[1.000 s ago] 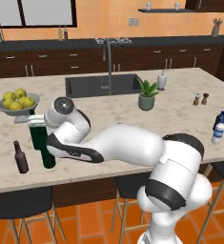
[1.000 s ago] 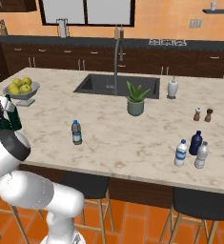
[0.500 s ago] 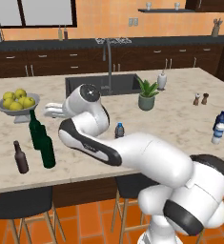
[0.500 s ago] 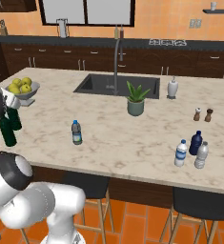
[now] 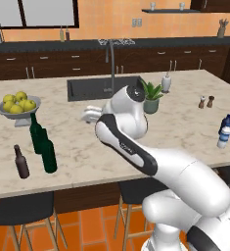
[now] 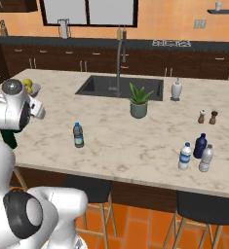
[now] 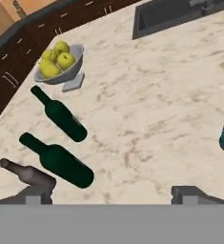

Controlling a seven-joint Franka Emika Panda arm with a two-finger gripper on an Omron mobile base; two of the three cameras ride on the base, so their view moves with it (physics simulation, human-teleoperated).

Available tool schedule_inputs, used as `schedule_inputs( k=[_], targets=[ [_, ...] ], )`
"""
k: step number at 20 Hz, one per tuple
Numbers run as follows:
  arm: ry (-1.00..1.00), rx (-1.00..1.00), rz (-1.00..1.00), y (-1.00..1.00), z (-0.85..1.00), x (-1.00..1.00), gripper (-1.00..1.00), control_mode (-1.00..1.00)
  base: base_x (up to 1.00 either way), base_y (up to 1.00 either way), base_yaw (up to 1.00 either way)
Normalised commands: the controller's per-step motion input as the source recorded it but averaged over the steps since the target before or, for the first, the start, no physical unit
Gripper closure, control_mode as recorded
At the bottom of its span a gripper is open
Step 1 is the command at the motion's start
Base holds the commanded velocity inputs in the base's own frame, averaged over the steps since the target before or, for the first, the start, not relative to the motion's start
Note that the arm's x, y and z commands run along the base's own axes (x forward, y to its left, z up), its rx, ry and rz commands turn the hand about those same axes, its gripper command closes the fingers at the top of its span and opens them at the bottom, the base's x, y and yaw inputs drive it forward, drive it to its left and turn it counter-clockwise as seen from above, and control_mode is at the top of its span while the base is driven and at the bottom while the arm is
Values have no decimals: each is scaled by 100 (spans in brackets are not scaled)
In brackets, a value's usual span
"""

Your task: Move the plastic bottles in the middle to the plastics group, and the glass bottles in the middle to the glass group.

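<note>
Looking along our empty, wide-open gripper (image 7: 112,195), we see the blue-capped plastic bottle (image 6: 78,134) upright mid-counter (image 6: 135,141), off to the right, well apart from the plastics group (image 6: 201,148).

My left base camera sits behind me, looking forward and down across the island counter (image 5: 87,162) toward the sink (image 5: 104,88) and the far wall; my arm rises from its lower right. My right base camera takes the same counter from the other side, my arm at its lower left. Both share the sink, the potted plant (image 6: 138,101) and the far cabinets. My hand camera looks steeply down, close over the counter's left part beside the fruit bowl (image 7: 58,64).
</note>
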Motion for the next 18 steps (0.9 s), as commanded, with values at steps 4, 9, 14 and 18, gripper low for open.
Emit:
schedule_inputs(
  k=[4,9,14,18],
  targets=[
    [29,-4,-6,-95,4,0,-100,-100,0,0,0],
    [30,-18,-18,-76,-3,1,-100,-100,0,0,0],
    [6,-31,-17,-48,-16,10,-100,-100,0,0,0],
    [-1,-29,-10,-32,-27,31,-100,-100,0,0,0]
  ],
)
